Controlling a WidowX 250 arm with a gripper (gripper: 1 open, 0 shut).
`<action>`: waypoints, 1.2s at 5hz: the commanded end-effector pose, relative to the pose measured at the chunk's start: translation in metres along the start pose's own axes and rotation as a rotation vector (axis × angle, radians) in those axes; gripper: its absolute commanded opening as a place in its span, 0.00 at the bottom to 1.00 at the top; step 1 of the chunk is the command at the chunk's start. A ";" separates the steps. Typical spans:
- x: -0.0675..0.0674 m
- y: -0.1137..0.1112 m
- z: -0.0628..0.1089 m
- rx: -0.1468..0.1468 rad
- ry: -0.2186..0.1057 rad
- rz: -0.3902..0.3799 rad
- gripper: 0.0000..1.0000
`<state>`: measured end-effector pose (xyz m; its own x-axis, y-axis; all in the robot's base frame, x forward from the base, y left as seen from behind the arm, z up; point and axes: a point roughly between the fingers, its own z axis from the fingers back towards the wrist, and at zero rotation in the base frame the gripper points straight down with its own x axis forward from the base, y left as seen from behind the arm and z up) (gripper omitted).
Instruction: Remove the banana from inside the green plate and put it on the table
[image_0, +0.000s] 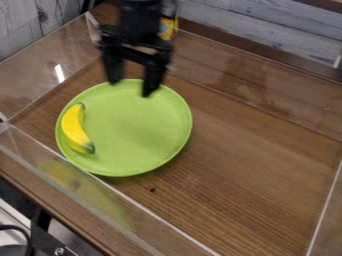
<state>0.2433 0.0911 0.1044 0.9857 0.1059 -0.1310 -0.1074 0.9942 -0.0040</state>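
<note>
Seen from the camera, below and left of the black pincer (134, 78): small curved yellow banana (78, 128), long axis running mostly up and down the view, dark tip toward the bottom, inside the round lime-green plate (147, 150), near its left rim. Reaching in from the top, blurred, fingers apparently spread wide, nothing visible between. Bare wood-grain tabletop (247, 150) right of the pincer.

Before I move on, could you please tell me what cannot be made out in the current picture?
- Camera view: the gripper's fingertips, blurred.
- Camera view: the can's left side, hidden by the gripper.
- Camera view: the black cables, cut off by the left edge.
</note>
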 end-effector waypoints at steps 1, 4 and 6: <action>-0.003 0.033 0.012 0.017 -0.062 0.043 1.00; 0.006 0.063 -0.011 0.006 -0.045 0.131 1.00; 0.013 0.069 -0.025 -0.001 -0.031 0.171 1.00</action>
<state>0.2389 0.1531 0.0649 0.9526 0.2628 -0.1531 -0.2663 0.9639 -0.0023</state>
